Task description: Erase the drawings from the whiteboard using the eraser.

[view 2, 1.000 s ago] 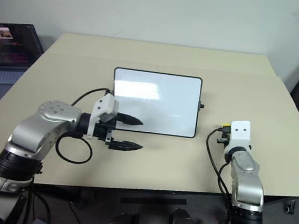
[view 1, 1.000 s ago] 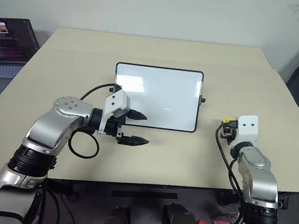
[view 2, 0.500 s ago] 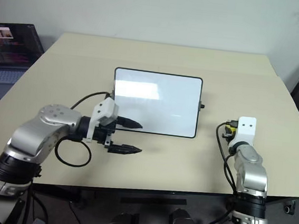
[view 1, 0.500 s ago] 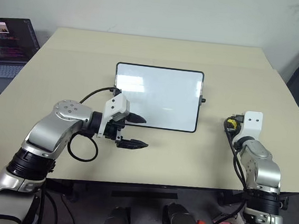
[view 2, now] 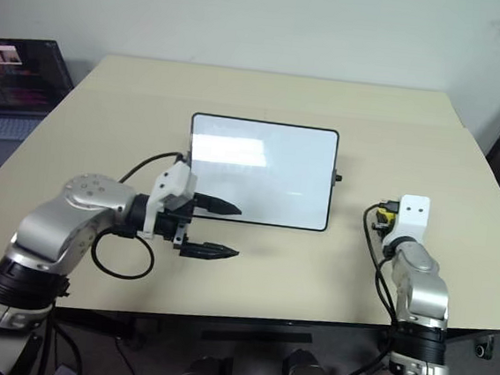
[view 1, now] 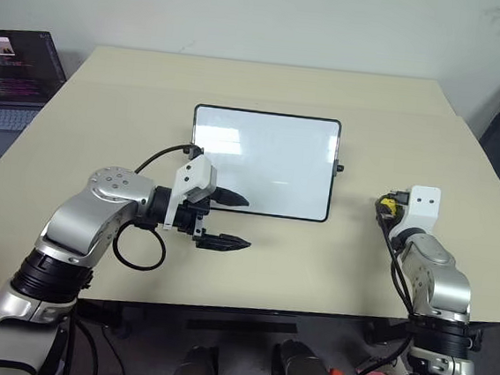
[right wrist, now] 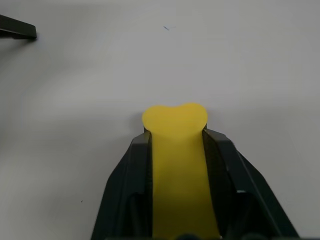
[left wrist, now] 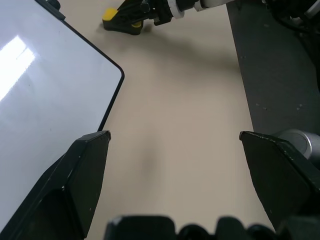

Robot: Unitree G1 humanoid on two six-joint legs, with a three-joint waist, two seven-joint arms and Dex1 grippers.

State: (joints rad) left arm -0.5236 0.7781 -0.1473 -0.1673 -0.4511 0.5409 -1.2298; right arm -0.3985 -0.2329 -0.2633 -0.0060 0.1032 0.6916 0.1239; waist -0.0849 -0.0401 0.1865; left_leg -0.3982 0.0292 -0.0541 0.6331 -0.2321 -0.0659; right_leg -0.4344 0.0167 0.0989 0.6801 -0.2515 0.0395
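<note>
You see the whiteboard (view 1: 262, 163) lying flat near the middle of the beige table (view 1: 268, 87), its thin black frame and small side knobs visible, its surface glossy and white with only light reflections on it; no marker strokes can be made out on it from the head views.

Your right gripper (right wrist: 176, 131) sits to the right of the board, well apart from it, just above the tabletop. Its two black fingers (right wrist: 131, 170) are clenched on the eraser (right wrist: 176, 150), the yellow sponge squeezed between them so its front end bulges out past the fingertips. From the left wrist view you can see the same yellow block (left wrist: 111, 13) pinched in that gripper beyond the board's rounded corner.

Your left gripper (view 1: 226, 219) hangs over the table at the board's near left corner, pointing toward the right. Its jaws stand spread wide and hold nothing; the upper finger (view 1: 231, 198) reaches over the board's lower edge, the lower one (view 1: 224, 241) over bare table.

A laptop (view 1: 11, 71) with a lit screen stands off the table's left side.
</note>
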